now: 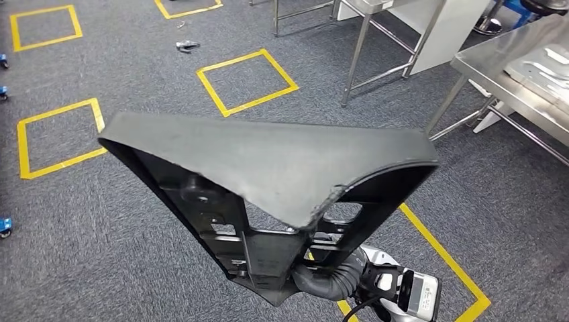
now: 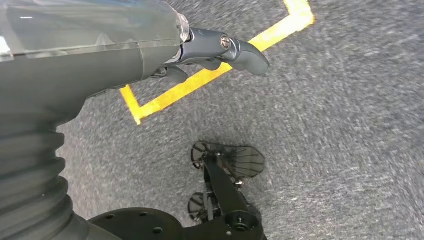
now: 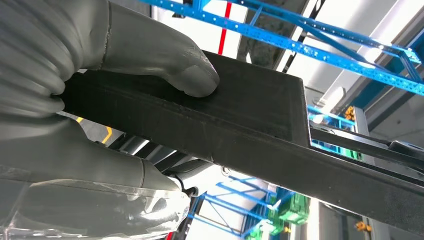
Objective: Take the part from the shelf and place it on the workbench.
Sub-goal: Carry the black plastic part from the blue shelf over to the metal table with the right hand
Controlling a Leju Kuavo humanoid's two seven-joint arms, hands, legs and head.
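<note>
A large black triangular plastic part point(image 1: 268, 174) with ribs and holes on its underside hangs in front of me above the carpet. My right hand point(image 1: 330, 280) grips its lower tip from beneath. In the right wrist view the thick grey thumb point(image 3: 170, 62) presses on the part's flat black edge point(image 3: 260, 115), with the hand point(image 3: 75, 165) wrapped around it. The steel workbench point(image 1: 500, 70) stands at the far right, apart from the part. My left hand point(image 2: 215, 50) hangs over the grey carpet, fingers apart, holding nothing.
Yellow tape squares point(image 1: 245, 80) mark the grey carpet. A second steel-legged table point(image 1: 376, 33) stands at the back. A silvery sheet part point(image 1: 545, 66) lies on the workbench. A small metal object point(image 1: 187, 45) lies on the floor, and blue items point(image 1: 5, 227) sit at the left edge.
</note>
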